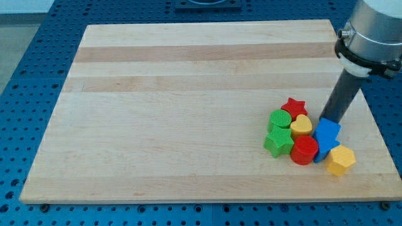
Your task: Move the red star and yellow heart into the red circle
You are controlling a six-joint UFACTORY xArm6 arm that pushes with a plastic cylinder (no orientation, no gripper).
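The red star point(293, 106) sits at the top of a cluster of blocks at the view's lower right. The yellow heart point(301, 126) lies just below it, touching it. The red circle point(304, 150) lies below the heart, touching it. My tip point(328, 118) stands at the right of the star and heart, right against the top edge of a blue block point(326, 134).
A green circle point(280, 118) and a green star point(279, 142) lie on the cluster's left. A second blue block point(323, 150) lies under the first. A yellow hexagon point(341, 160) lies at the lower right. The wooden board point(188, 94) ends close to the cluster's right.
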